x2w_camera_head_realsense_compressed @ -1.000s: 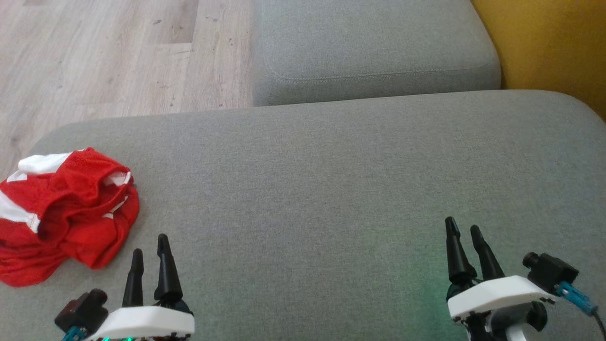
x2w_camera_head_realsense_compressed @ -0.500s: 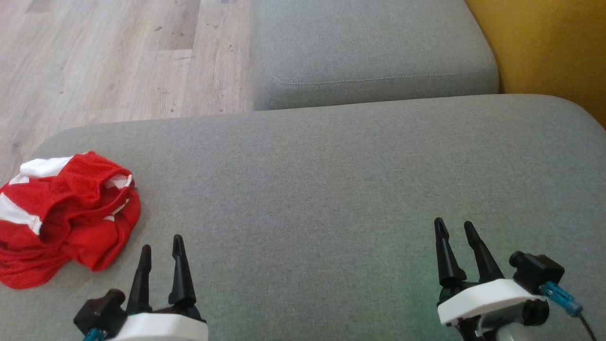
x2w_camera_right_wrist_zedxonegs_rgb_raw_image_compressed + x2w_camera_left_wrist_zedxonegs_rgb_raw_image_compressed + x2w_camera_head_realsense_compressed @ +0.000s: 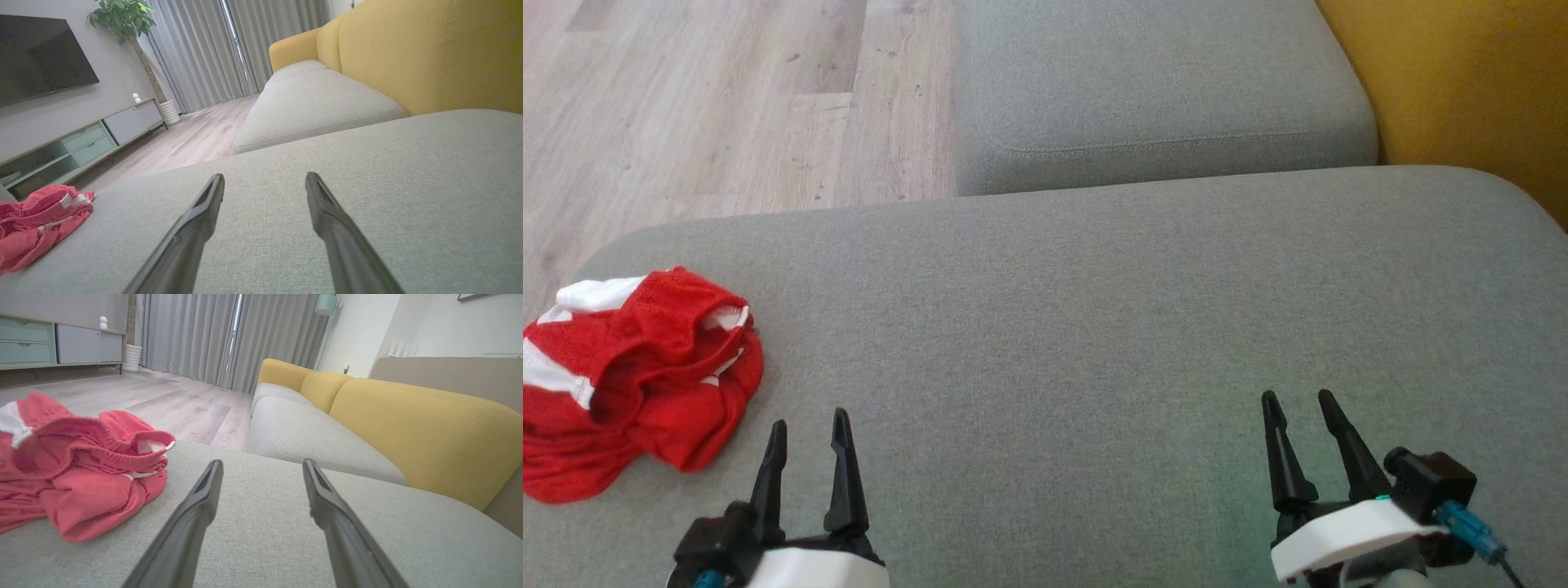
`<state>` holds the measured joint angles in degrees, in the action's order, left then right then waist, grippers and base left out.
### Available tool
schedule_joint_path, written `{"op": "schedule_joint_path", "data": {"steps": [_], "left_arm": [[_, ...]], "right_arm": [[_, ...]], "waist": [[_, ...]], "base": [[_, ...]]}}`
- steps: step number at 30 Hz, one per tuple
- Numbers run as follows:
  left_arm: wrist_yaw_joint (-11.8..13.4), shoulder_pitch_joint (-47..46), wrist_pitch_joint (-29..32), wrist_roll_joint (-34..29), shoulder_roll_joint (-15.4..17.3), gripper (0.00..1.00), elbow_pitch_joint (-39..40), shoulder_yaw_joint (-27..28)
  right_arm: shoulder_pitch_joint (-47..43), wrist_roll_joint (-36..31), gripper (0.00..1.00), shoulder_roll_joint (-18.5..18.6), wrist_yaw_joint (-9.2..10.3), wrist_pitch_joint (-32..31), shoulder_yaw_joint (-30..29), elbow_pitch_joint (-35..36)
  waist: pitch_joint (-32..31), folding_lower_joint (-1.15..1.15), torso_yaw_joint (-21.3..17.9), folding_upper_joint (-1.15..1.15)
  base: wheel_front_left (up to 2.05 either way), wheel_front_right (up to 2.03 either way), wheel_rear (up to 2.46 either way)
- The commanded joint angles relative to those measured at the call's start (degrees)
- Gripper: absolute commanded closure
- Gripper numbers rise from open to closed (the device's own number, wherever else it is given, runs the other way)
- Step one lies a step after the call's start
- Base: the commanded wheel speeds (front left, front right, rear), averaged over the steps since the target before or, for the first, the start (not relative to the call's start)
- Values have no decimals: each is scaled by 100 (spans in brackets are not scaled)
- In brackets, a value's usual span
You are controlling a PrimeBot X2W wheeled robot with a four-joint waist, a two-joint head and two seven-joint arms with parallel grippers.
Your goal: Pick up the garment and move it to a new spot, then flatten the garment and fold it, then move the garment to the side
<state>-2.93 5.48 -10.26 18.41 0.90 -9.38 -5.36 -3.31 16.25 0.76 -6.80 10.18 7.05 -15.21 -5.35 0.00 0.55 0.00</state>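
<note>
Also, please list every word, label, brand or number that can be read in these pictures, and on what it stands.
None can be read. The red garment, the grey cushion and the television show no words, labels or numbers.

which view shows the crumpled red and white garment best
Head view: the crumpled red and white garment shows almost whole from above. Left wrist view has it close but cropped; right wrist view, small, cropped.
</note>
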Motion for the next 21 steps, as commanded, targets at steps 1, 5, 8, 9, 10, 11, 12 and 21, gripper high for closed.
{"op": "schedule_joint_path", "data": {"steps": [1,5,8,9,10,11,12,21], "left_arm": [[20,-165,-97,-181,52,0,172,115],[24,-158,-174,-459,59,0,175,77],[48,-139,-233,-663,64,0,189,53],[54,-132,-252,-731,66,0,184,43],[51,-127,-271,-802,68,0,166,30],[47,-127,-291,-875,69,0,153,19],[49,-128,-310,-948,71,0,145,11],[75,-107,-474,-1584,86,0,148,-96]], "right_arm": [[176,-171,0,68,-54,106,144,196],[146,-448,0,74,-57,183,157,190],[141,-665,0,78,-59,241,204,180],[140,-744,0,80,-60,260,210,180],[140,-822,0,81,-61,279,223,179],[140,-896,0,83,-62,299,236,181],[140,-974,0,84,-63,318,248,184],[109,-1609,0,97,-69,482,381,242]], "waist": [[-7,0,-3,0],[-39,0,-16,0],[-55,0,-35,0],[-59,0,-41,0],[-63,0,-46,0],[-67,0,-52,0],[-70,0,-58,0],[-113,0,-68,0]], "base": [[0,0,0],[0,0,0],[0,0,0],[0,0,0],[0,0,0],[0,0,0],[0,0,0],[0,0,0]]}}
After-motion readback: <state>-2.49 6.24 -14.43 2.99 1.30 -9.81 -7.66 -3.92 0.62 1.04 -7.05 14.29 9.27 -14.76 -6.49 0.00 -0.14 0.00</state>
